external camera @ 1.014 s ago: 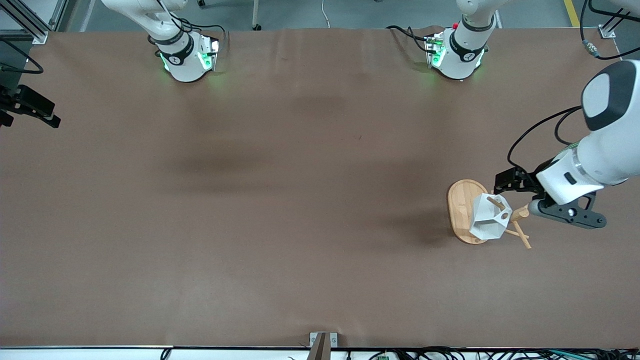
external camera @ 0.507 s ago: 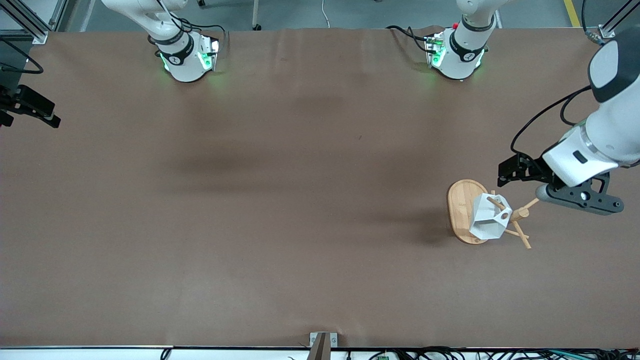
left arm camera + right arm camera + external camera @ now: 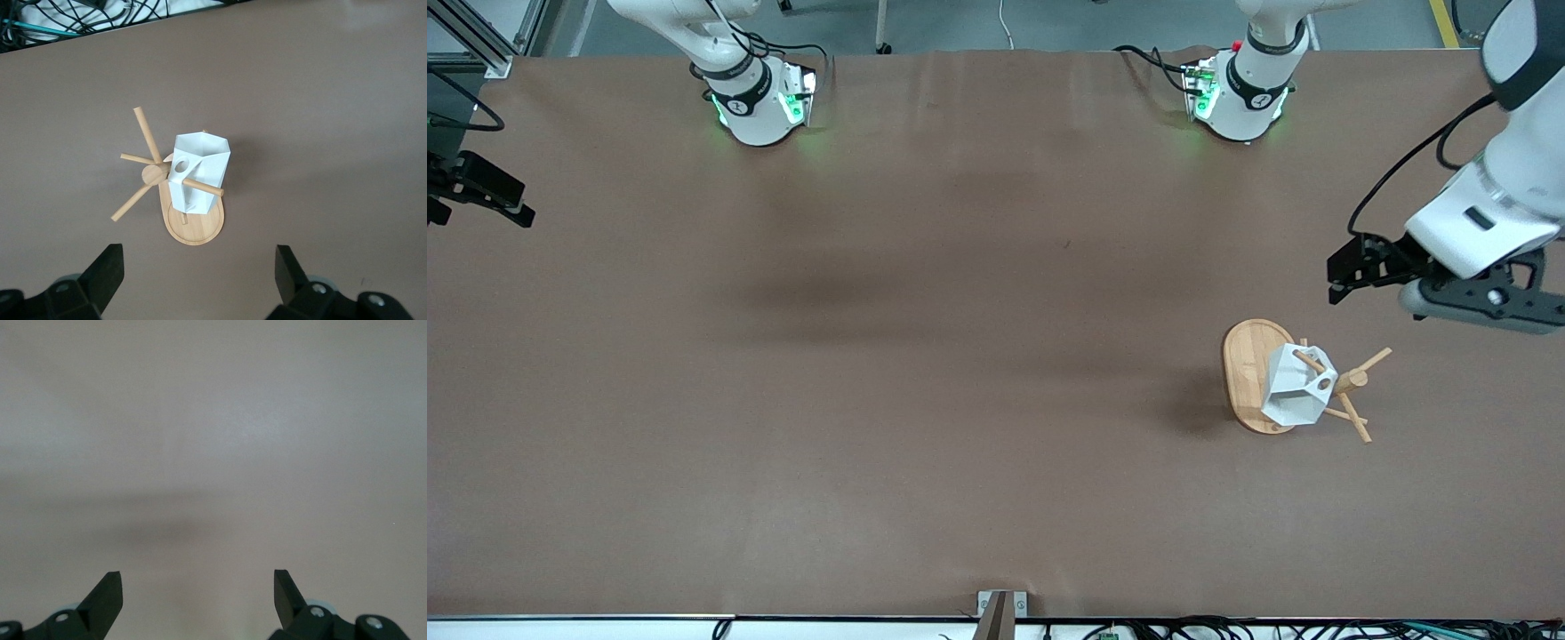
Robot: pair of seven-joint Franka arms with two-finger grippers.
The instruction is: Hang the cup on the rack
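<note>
The white faceted cup (image 3: pixel 1294 391) hangs on a peg of the bamboo rack (image 3: pixel 1245 364), its handle hole next to the post top. The rack stands on its oval base toward the left arm's end of the table. My left gripper (image 3: pixel 1485 304) is up in the air over bare table beside the rack, open and empty. In the left wrist view the cup (image 3: pixel 200 170) and the rack (image 3: pixel 193 230) lie well clear of the left gripper (image 3: pixel 198 267). My right gripper (image 3: pixel 198 583) is open over bare table and holds nothing; the front view shows it at its left edge.
Brown table cover (image 3: pixel 925 356) spreads across the whole view. Both arm bases (image 3: pixel 756 102) (image 3: pixel 1240 98) stand along the table edge farthest from the front camera. My black right gripper juts in at the right arm's end.
The left gripper has pulled away from the rack's post and risen, drifting toward the bases' side of the table. The cup stays hanging on its peg. The right arm has not moved.
</note>
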